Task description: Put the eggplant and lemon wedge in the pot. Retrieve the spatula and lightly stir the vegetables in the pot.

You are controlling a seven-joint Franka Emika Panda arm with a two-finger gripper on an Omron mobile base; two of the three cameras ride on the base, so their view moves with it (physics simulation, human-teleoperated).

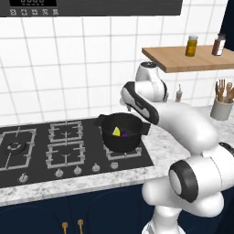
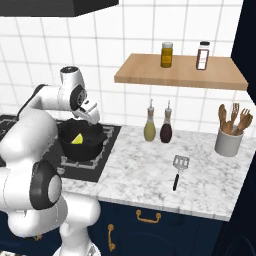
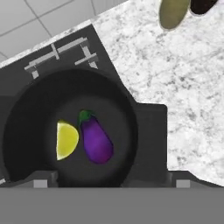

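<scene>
Both vegetables sit inside the pot (image 3: pixel 70 140): eggplant (image 3: pixel 96 140) and lemon wedge (image 3: pixel 67 140) lie side by side on the pot floor, just beside each other, possibly touching, can't tell; in the hand view the wedge is left of the eggplant, whose green stem end points up; pot sits on a burner grate at the right end of the black cooktop (image 1: pixel 27 151), close to where the cooktop meets the marble counter (image 2: pixel 145 170); from the left base view the lemon shows as a yellow spot with a bit of purple next to it inside the pot rim; from the right base view the lemon is seen in the pot, the eggplant isn't clear there; gripper (image 2: pixel 92 116) hangs above the pot, pointing down into it, apart from the rim; finger tips barely show at the bottom of the hand view, so jaw state: cannot tell; nothing visible between them; spatula (image 2: pixel 178 171) lies flat on the counter well right of the pot, slotted silver blade toward the wall, dark handle toward the counter's front edge; two bottles (image 2: pixel 150 127) stand at the back of the counter between pot and spatula; grey cup of wooden utensils (image 2: pixel 229 137) stands at the far right; wooden shelf (image 2: pixel 180 72) above carries two jars
</scene>
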